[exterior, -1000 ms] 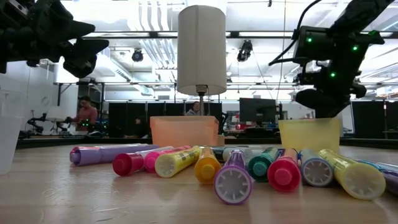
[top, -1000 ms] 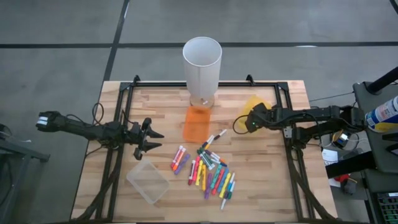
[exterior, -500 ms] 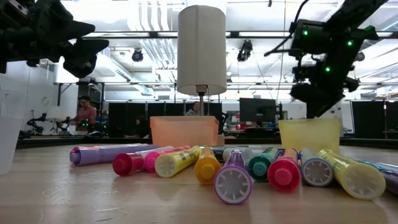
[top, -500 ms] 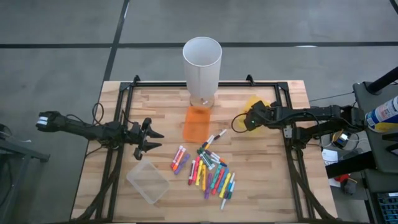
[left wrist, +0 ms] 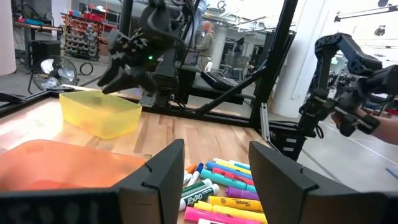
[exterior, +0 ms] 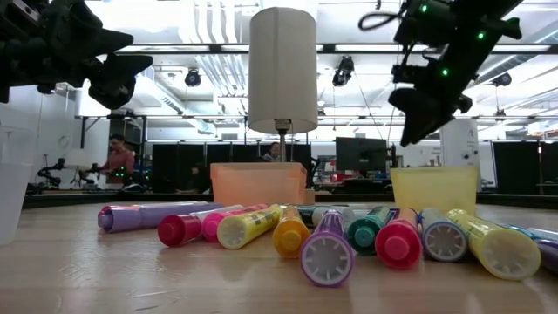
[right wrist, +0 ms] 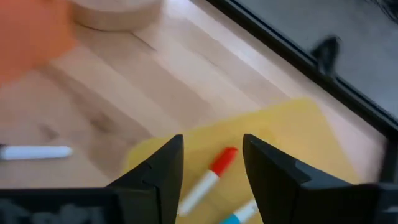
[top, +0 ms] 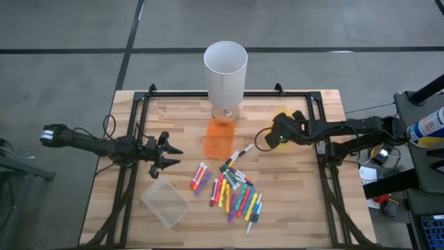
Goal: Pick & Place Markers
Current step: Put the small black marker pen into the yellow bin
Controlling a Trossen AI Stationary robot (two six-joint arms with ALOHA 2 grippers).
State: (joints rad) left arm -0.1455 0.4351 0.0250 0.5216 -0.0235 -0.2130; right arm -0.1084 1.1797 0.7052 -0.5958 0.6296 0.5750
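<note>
On the pale wooden slatted table [top: 291,208], one loose heap of short capped felt markers [top: 236,191] in pink, yellow, green, blue, red, purple and orange, lying near the middle toward the front edge; roughly two dozen, exact count not readable where they overlap. One white-bodied marker with a dark cap [top: 241,152] lying apart from the heap, between it and the orange bin. In the low view, eleven or so cap ends facing the camera in a row [exterior: 327,249]. Three small translucent plastic bins: one orange [top: 220,137] just in front of the tall white cylinder [top: 225,69], one yellow [top: 283,117] toward the right side, one clear [top: 165,202] at the front left. Inside the yellow bin [right wrist: 267,140], two markers visible: one white with a red cap [right wrist: 214,171], one with a blue end [right wrist: 242,211] partly hidden. Right gripper [top: 264,139] raised over the yellow bin, fingers [right wrist: 165,168] parted and holding nothing. Left gripper [top: 168,155] hovering over the left part of the table, well apart from the heap, fingers [left wrist: 165,171] partly open, likewise empty. A few people far off in the room behind.
</note>
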